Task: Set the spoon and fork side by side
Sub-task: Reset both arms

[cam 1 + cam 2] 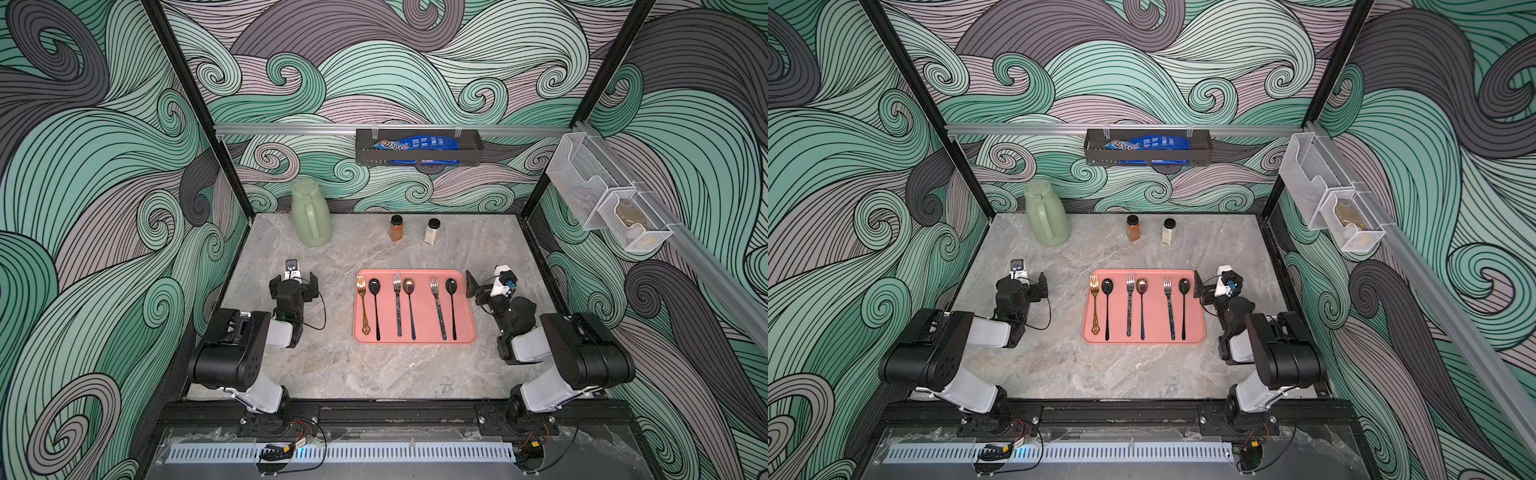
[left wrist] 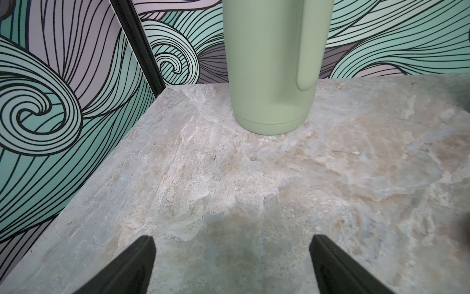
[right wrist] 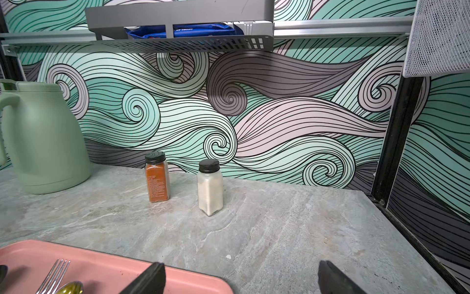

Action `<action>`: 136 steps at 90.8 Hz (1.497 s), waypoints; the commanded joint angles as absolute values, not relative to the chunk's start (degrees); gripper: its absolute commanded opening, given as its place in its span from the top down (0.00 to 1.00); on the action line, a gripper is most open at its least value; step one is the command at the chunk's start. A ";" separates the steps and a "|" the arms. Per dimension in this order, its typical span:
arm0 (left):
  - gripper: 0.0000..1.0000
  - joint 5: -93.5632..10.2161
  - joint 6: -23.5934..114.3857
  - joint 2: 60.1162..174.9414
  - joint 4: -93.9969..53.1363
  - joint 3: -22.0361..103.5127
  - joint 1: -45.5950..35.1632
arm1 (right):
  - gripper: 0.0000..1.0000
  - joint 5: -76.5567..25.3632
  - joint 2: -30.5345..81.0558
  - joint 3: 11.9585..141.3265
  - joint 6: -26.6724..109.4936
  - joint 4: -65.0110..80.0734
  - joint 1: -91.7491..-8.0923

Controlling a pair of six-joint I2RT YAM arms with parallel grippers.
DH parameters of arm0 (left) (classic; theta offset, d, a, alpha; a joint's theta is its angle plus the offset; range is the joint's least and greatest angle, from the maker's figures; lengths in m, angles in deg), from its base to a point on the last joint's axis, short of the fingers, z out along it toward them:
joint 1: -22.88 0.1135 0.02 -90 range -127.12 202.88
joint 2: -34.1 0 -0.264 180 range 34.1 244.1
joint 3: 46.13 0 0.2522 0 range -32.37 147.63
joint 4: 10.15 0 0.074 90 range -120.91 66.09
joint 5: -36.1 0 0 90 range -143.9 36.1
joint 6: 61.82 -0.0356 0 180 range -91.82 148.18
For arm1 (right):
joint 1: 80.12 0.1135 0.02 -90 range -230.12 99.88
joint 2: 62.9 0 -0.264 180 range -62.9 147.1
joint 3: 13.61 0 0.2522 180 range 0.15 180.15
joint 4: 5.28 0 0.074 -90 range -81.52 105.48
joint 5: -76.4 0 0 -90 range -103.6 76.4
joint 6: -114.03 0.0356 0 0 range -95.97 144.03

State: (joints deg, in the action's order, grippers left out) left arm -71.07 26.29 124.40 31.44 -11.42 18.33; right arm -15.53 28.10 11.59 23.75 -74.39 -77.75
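A pink tray [image 1: 424, 337] [image 1: 1152, 338] lies mid-table holding three fork-and-spoon pairs, handles toward the front. From the left they are a gold fork [image 1: 363, 305] beside a black spoon [image 1: 375, 303], a silver fork [image 1: 397, 303] beside a gold-bowled spoon [image 1: 410, 303], and a teal-handled fork [image 1: 437, 303] beside a black spoon [image 1: 452, 303]. My left gripper [image 1: 294, 279] [image 2: 232, 239] hovers open over bare table left of the tray. My right gripper [image 1: 490, 279] [image 3: 241, 264] is open at the tray's far right corner [image 3: 101, 269], holding nothing. A fork's tines [image 3: 54, 275] and a shiny spoon bowl [image 3: 71, 287] show there.
A green jug [image 1: 311, 216] [image 2: 272, 63] stands at the back left. An orange spice jar [image 1: 396, 228] [image 3: 157, 178] and a white one [image 1: 432, 232] [image 3: 210, 188] stand behind the tray. A dark wall basket [image 1: 419, 160] and white mesh bins [image 1: 602, 199] hang above.
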 commanded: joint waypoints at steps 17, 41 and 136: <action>0.01 -70.24 26.15 124.90 29.53 -10.00 18.71 | 0.01 -14.08 27.60 12.09 23.89 -72.01 -77.23; 0.01 -70.24 26.14 124.95 29.55 -10.00 18.73 | 0.01 -14.09 27.58 12.03 23.85 -72.03 -77.30; 0.01 -70.51 26.26 124.95 30.10 -10.32 18.68 | 0.01 -15.53 27.62 12.39 23.32 -71.41 -77.33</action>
State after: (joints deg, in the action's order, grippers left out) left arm -70.59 26.26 124.42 30.94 -11.61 18.33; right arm -15.27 28.10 11.75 23.67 -72.55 -77.51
